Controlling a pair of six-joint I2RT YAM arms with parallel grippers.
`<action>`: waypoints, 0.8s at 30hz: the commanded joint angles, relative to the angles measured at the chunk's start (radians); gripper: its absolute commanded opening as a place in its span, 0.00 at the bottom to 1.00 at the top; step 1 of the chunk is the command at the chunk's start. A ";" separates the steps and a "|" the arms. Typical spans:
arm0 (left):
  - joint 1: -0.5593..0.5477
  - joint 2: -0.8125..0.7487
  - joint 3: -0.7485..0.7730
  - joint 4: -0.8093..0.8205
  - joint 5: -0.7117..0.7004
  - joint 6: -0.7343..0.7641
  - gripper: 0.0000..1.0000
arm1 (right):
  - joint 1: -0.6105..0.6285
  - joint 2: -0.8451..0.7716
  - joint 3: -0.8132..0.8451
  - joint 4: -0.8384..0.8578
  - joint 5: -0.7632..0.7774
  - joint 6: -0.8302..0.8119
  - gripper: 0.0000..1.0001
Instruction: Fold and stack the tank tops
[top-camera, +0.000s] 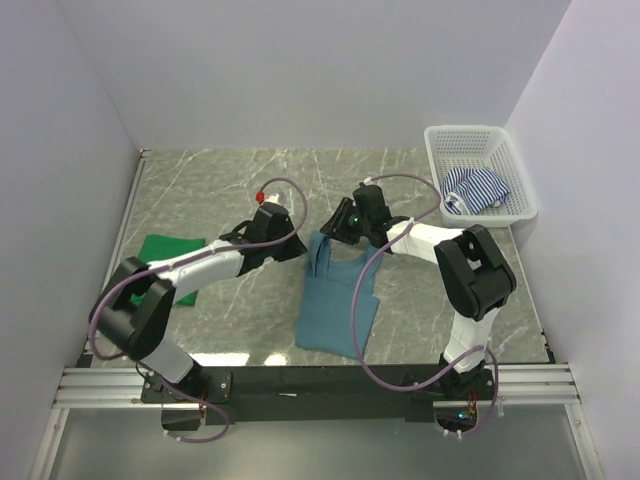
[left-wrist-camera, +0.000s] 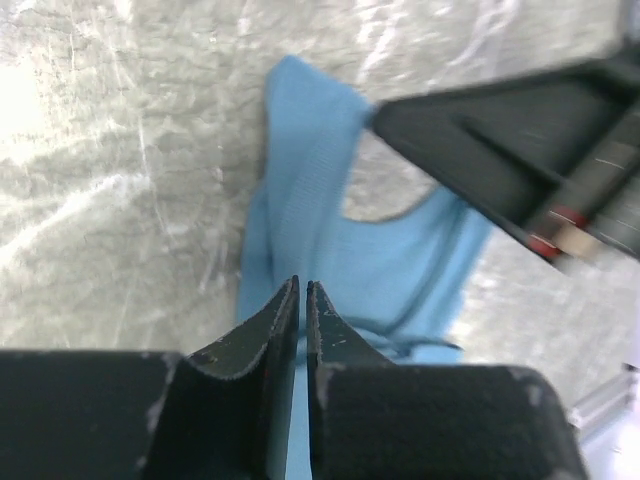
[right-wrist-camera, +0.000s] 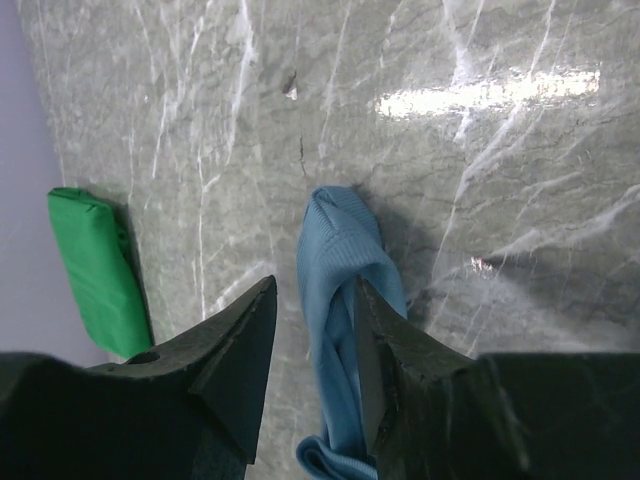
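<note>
So from my end, the grey marble desk (top-camera: 230, 180) takes up the middle of the overhead view. The teal tank top (top-camera: 335, 305) lies about midway along the near edge, body flat and straps pointing toward the far edge. The white basket (top-camera: 470, 130) sits at the far right corner, and the green tank top (top-camera: 170, 255) is folded up small by the left edge. The striped tank top (top-camera: 480, 188) is bunched inside the basket. The right pincer (right-wrist-camera: 314, 287) is clearly open, with one teal strap lying loose between its fingers. The left pincer (left-wrist-camera: 303, 290) is pretty much closed beside that same teal strap; I can't tell whether it has fabric.
</note>
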 joint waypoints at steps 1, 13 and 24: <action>-0.002 -0.112 -0.052 0.022 -0.001 -0.017 0.13 | 0.009 0.019 0.012 0.057 -0.011 0.030 0.44; -0.208 -0.346 -0.334 0.102 0.015 -0.173 0.11 | 0.012 0.068 0.009 0.110 -0.010 0.073 0.35; -0.334 -0.308 -0.460 0.142 -0.063 -0.282 0.07 | 0.009 0.087 0.014 0.100 0.003 0.062 0.13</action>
